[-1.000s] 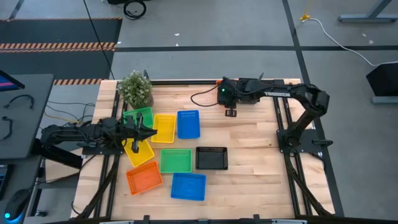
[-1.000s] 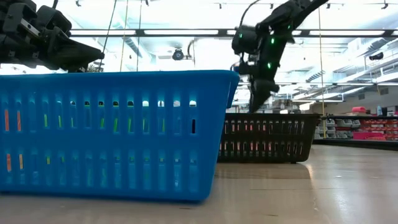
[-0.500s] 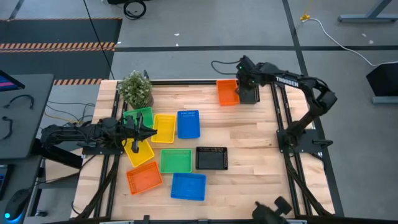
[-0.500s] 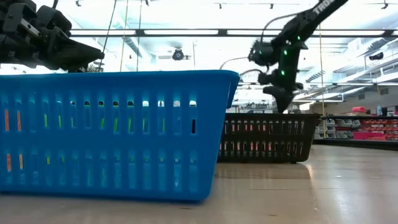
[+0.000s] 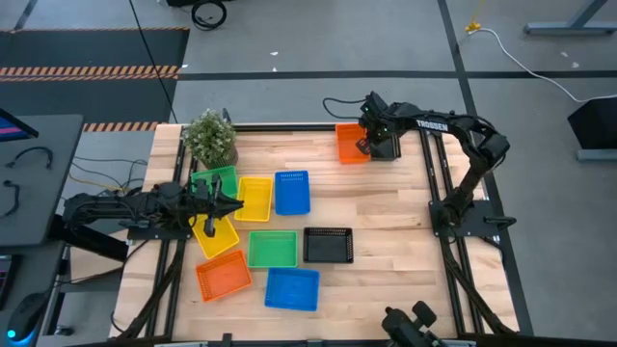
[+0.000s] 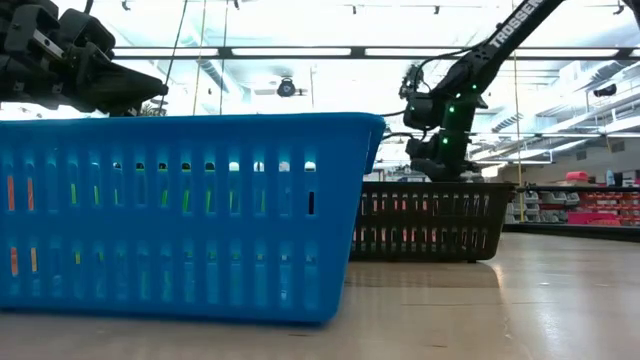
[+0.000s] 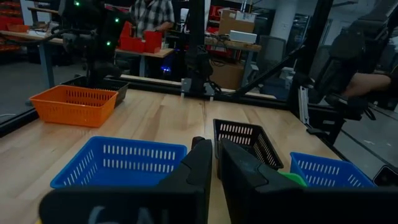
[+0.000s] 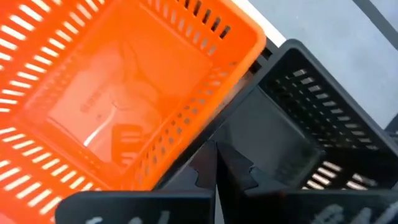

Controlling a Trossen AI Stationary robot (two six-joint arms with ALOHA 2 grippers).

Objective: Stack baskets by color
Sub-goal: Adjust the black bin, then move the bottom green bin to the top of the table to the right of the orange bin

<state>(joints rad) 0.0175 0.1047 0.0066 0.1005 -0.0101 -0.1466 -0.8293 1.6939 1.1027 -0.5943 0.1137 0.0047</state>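
The right tool [image 5: 371, 145] has travelled from above the open desk [image 5: 386, 222], level with the blue basket's far end, out to the far edge. It has also come down and now sits low between the orange basket [image 5: 351, 143] and the black basket [image 5: 388, 147] there, which the arm hid a second ago. Its fingers, then partly open, have come together with nothing seen between them. A dark object [image 5: 413, 328] has entered at the near edge.
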